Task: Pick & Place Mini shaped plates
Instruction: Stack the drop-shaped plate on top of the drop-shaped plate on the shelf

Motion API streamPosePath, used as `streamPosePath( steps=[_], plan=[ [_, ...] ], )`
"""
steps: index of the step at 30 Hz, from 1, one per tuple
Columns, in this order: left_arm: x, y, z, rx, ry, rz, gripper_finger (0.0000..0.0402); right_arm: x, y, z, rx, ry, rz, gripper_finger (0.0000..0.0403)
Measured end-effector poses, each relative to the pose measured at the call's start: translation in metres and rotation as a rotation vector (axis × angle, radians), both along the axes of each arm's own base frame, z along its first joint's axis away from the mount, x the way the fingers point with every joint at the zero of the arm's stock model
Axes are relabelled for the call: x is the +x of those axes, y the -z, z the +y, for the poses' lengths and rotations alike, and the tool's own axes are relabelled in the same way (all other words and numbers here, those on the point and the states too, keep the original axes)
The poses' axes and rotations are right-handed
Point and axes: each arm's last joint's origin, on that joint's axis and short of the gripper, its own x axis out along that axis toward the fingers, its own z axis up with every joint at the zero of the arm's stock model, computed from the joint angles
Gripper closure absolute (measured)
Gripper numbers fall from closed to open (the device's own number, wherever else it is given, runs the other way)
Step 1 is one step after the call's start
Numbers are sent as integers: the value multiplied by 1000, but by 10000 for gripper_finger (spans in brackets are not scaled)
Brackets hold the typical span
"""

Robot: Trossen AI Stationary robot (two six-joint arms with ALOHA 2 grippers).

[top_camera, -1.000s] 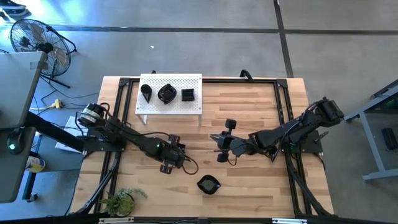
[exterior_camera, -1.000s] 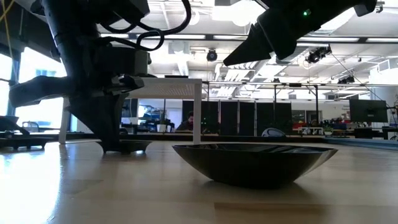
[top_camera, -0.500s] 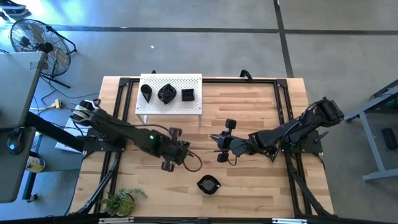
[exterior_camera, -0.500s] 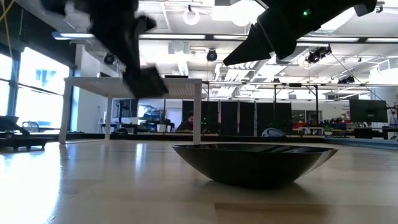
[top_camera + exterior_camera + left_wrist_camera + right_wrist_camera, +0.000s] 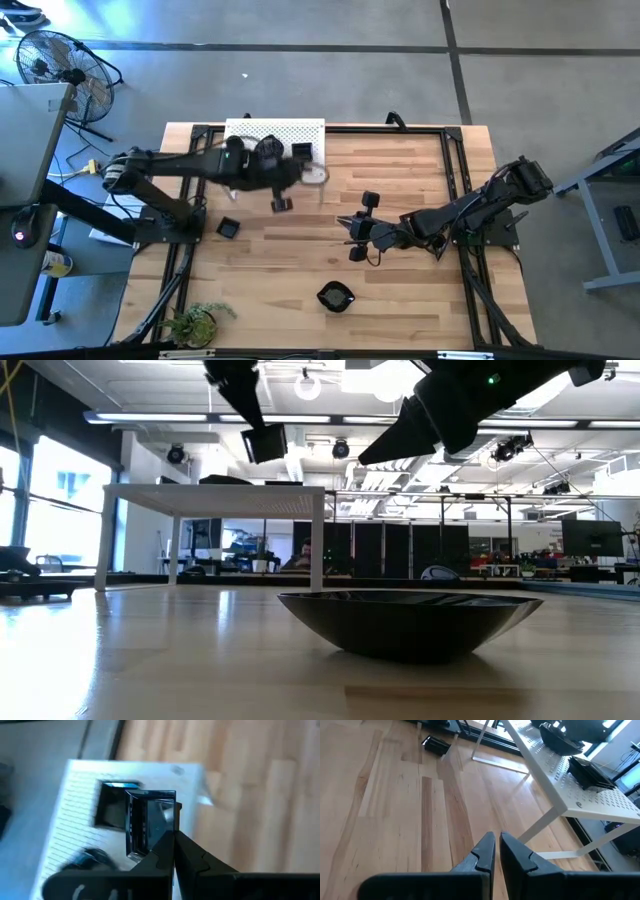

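A small square black plate (image 5: 147, 825) is clamped in my shut left gripper (image 5: 173, 842), high above the table just in front of the white perforated board (image 5: 300, 130); the low view shows the plate (image 5: 268, 442) up near the board's height. On the board rest a wavy round plate (image 5: 268, 150) and a square one (image 5: 301, 152). Another square plate (image 5: 228, 228) lies flat on the table at the left. A wavy plate (image 5: 335, 296) sits near the front edge. My right gripper (image 5: 350, 235) hovers shut and empty at mid-table. My left gripper pinches the square plate by one rim (image 5: 162, 826) between its two fingers. The fingers slant down from the table's left side. The plate is lifted clear of table and board and hangs tilted, standing on edge beyond the fingertips.
The board stands on thin white legs (image 5: 540, 827) at the far left of the table, with room under it. A black frame rail (image 5: 400, 128) runs round the table's edges. A small plant (image 5: 195, 322) sits at the near left corner.
My left gripper has risen from the table near the front middle and swung toward the far edge and the board, rolling as it went. The square plate went with it, lifted off the wood. The right arm kept still.
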Motion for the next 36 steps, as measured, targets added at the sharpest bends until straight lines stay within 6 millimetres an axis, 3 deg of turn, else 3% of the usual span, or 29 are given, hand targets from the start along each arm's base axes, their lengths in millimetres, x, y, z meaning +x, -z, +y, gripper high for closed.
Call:
streamPosePath(
  steps=[5,10,18,30,36],
  plan=[
    [7,-5,27,78,-40,-49,401,0,0,0,-6,11,-2,386],
    [21,9,39,102,-37,0,401,0,0,0,-6,10,-3,386],
    [33,25,41,141,-61,58,402,0,0,0,-7,10,-2,387],
    [33,23,41,139,-67,44,399,0,0,0,-4,5,-1,387],
    [37,31,42,124,-78,66,360,0,0,0,-2,3,0,387]
  ],
)
